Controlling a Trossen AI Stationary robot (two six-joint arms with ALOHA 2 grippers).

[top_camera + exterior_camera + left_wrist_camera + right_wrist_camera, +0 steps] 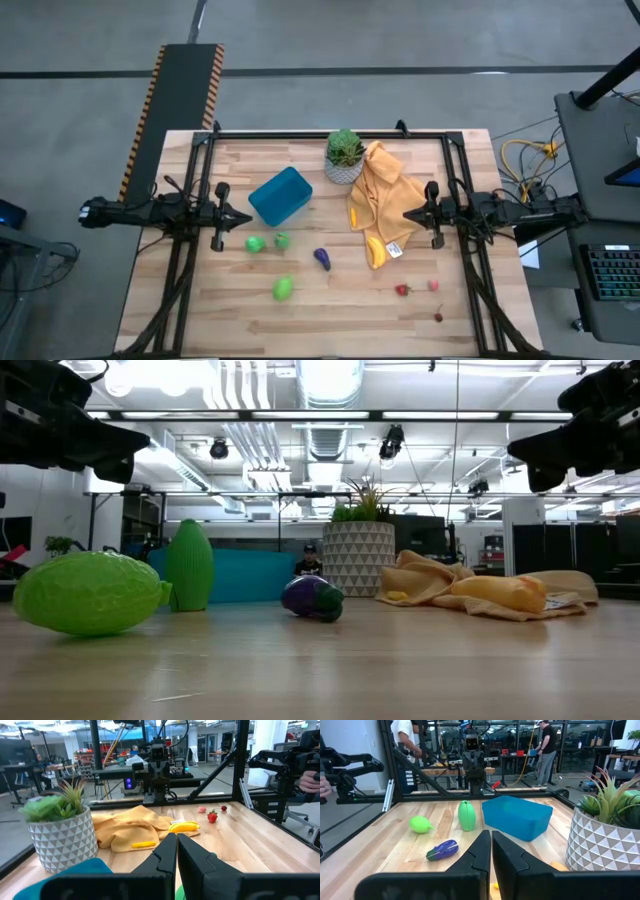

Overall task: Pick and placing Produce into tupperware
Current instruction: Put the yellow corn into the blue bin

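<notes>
Dark arms are reaching level over opposite table (340, 310) sides, left end effector (249, 217) and right end effector (406, 214) both clenched, grasping nothing.

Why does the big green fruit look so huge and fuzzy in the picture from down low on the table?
In the low view the green fruit lies closest to the camera, so it looks large and soft-edged; the eggplant farther back looks sharper. Bright ceiling lights glare overhead there. In the high view the same green fruit is small, like the other produce.
</notes>
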